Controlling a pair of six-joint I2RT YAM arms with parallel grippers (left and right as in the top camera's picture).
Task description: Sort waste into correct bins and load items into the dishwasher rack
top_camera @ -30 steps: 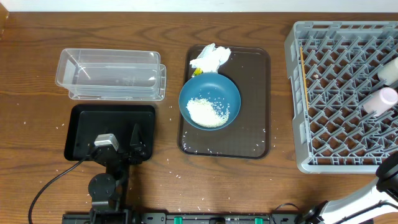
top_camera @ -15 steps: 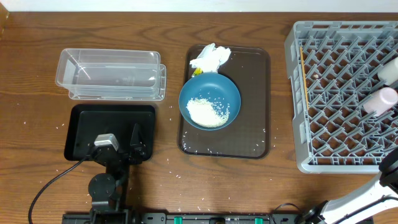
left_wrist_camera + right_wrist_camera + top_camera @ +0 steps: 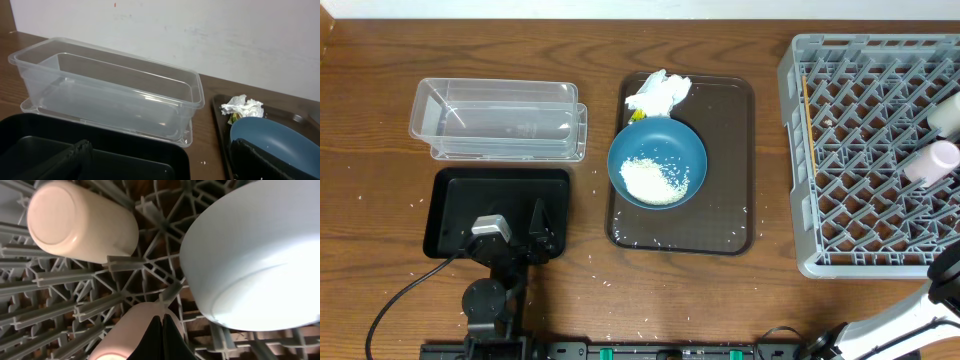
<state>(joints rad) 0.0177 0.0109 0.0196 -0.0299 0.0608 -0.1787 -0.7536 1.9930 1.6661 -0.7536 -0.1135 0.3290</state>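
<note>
Dark-blue bowl [image 3: 657, 165] sits on brown tray [image 3: 725, 215] with rice inside and napkin [image 3: 658, 90] just beside, probably needs emptying before racking. Pink cup [image 3: 932, 160] lies in rack [image 3: 860, 200]. Left gripper [image 3: 161, 150] spread wide over black tray [image 3: 450, 205]. Right gripper [image 3: 161, 330] pinched closed, empty, above pink cup.

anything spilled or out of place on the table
Yes. Loose rice grains lie scattered on the wooden table around the black tray, with more along the brown serving tray's edge nearest the robot, outside the dark-blue bowl holding the rice pile. A crumpled napkin sits at that tray's far edge.
</note>
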